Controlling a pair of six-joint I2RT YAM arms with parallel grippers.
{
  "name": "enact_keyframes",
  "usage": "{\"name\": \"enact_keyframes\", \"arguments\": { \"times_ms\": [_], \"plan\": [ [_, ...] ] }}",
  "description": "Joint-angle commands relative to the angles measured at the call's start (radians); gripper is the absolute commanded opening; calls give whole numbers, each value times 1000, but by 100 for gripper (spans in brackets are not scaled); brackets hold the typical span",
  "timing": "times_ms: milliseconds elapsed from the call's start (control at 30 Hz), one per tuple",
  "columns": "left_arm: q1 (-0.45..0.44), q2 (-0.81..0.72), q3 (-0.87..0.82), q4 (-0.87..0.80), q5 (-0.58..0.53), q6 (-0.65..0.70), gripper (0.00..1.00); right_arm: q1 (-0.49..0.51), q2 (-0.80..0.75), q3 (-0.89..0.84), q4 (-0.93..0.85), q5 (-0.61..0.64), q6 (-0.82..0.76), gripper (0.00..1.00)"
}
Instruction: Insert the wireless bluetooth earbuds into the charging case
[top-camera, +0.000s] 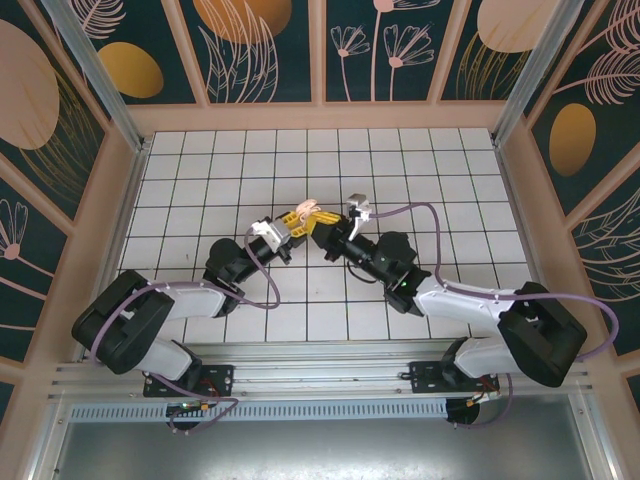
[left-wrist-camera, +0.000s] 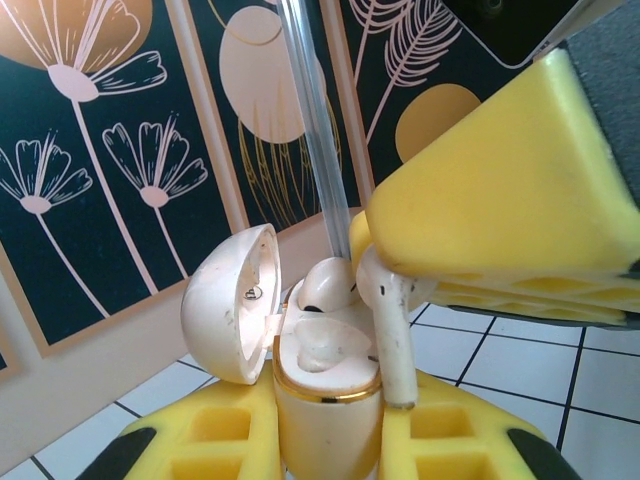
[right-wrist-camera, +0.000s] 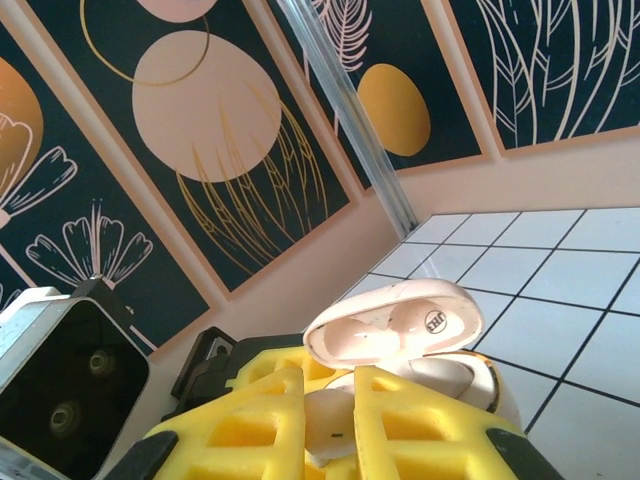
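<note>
My left gripper is shut on the charging case, a pale pink shell with a gold rim, held upright between yellow fingers. Its lid stands open to the left. One earbud sits in the far socket; the near socket shows bare. My right gripper is shut on the other earbud. In the left wrist view that earbud hangs stem down against the case's right rim, under the right gripper's fingers. From above, both grippers meet at mid-table below the case.
A white gridded table lies inside wooden walls with dark floral panels. Metal posts stand at the back corners. The left arm's dark housing sits close beside my right gripper.
</note>
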Motion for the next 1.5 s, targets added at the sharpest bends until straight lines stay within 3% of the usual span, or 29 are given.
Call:
{"name": "enact_keyframes", "arguments": {
  "times_ms": [0, 600, 1467],
  "plan": [
    [-5, 3, 19, 85, 23, -23, 19, -21, -22, 37, -38, 3, -42, 15],
    [-6, 3, 31, 44, 47, -23, 19, -35, 4, 124, -49, -53, -84, 16],
    [-7, -24, 50, 35, 34, -46, 20, -28, -4, 43, -78, -61, -62, 15]
  ]
}}
